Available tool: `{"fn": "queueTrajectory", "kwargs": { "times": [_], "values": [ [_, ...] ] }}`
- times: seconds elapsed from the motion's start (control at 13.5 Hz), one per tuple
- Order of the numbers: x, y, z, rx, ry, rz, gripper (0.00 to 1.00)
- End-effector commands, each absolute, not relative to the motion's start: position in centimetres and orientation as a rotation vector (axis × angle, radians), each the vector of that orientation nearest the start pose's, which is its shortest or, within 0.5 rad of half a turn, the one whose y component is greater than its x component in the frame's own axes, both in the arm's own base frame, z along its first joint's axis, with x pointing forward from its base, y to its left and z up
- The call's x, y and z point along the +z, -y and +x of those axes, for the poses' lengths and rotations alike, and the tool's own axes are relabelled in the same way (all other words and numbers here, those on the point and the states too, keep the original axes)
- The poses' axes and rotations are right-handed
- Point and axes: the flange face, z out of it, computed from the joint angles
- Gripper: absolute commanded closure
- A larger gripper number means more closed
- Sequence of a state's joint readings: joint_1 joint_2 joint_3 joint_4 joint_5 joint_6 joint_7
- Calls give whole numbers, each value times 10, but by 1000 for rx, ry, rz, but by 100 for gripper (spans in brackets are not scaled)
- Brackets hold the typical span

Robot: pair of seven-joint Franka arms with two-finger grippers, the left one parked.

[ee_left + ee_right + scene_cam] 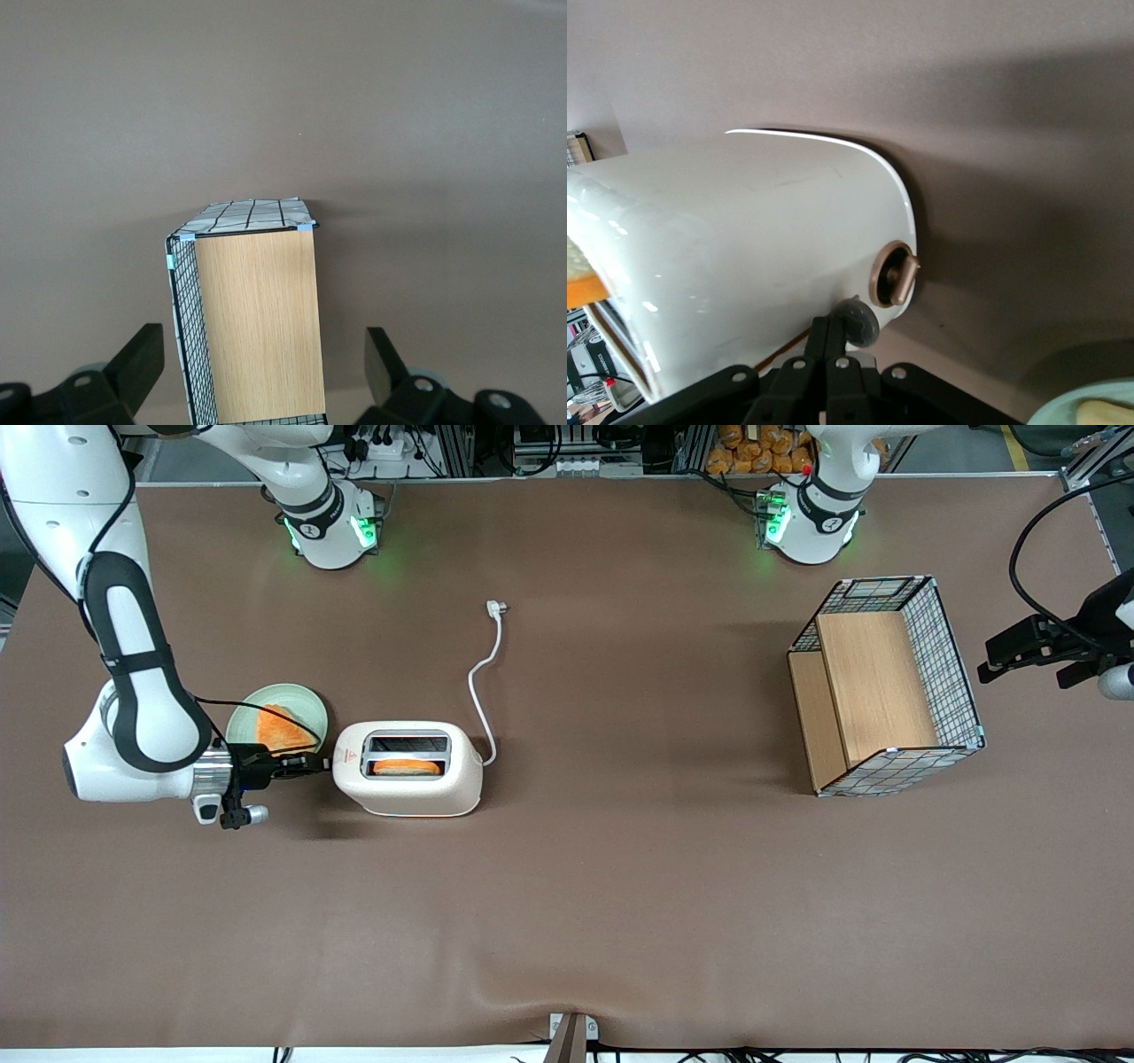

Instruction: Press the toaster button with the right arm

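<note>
The cream-white toaster (pixel 409 790) lies on the brown table with a slice of toast (pixel 406 766) in its grey-rimmed slot and a red triangle mark (pixel 346 759) at its narrow end. The right arm (pixel 142 691) reaches in low, and its gripper (pixel 317 763) is shut with its tips at that narrow end. In the right wrist view the shut gripper (pixel 834 324) touches the small grey round toaster button (pixel 859 322) on the toaster (pixel 744 239). A bronze dial (pixel 896 274) sits just above the button.
A pale green plate (pixel 306 701) with a toast slice (pixel 276 729) sits beside the gripper, farther from the front camera. The white cord (pixel 479 682) and plug (pixel 496 607) trail away from the toaster. A wire basket with wooden panels (pixel 886 686) stands toward the parked arm's end.
</note>
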State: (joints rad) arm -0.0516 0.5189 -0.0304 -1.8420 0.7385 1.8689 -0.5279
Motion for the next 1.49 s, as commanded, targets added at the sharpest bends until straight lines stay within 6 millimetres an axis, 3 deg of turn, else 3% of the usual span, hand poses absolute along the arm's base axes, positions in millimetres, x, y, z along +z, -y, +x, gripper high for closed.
{"fn": "queueTrajectory", "kwargs": {
  "times": [0.0, 0.59, 0.67, 0.74, 0.82, 1.41],
  "values": [
    [265, -8, 605, 338, 34, -2405, 100],
    [392, 26, 619, 415, 43, -2564, 97],
    [412, 30, 620, 407, 49, -2632, 66],
    [428, 34, 620, 386, 55, -2692, 21],
    [442, 36, 621, 354, 69, -2723, 0],
    [543, 66, 604, 188, 118, -2966, 0]
  ]
}}
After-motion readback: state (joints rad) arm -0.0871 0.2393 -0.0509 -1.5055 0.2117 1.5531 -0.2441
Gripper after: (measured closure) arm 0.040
